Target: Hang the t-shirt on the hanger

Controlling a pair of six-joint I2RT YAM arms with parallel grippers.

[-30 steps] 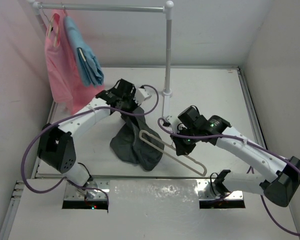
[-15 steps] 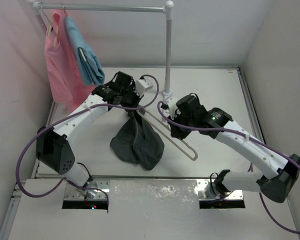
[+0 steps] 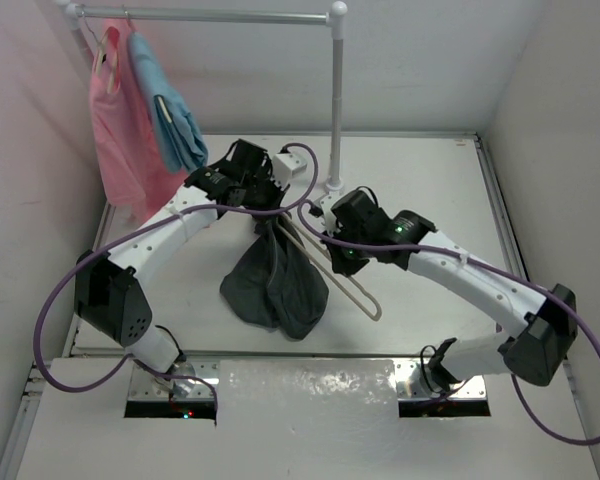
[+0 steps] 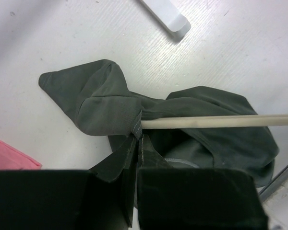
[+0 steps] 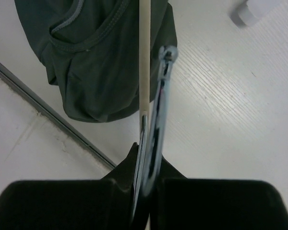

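I'm watching the left claw (image 4: pixel 138 140) pinching a gathered fold of the t-shirt (image 3: pixel 275 285), jaws closed tight on the cloth. It's holding that bunch lifted over the middle of the counter (image 3: pixel 430 180), while the rest of the dark fabric is drooping down and pooling toward the near edge. The right claw (image 5: pixel 146 160) is gripping the hanger (image 3: pixel 348 285) by its shiny hook (image 5: pixel 162 91), jaws narrow around it. The hanger's pale bar is reaching straight across to the pinched fold, its end meeting the cloth just beside the left claw's tips. At the far left corner, a pink garment (image 3: pixel 115 120) and a light blue garment (image 3: pixel 170 120) are hanging from the rail (image 3: pixel 210 15).
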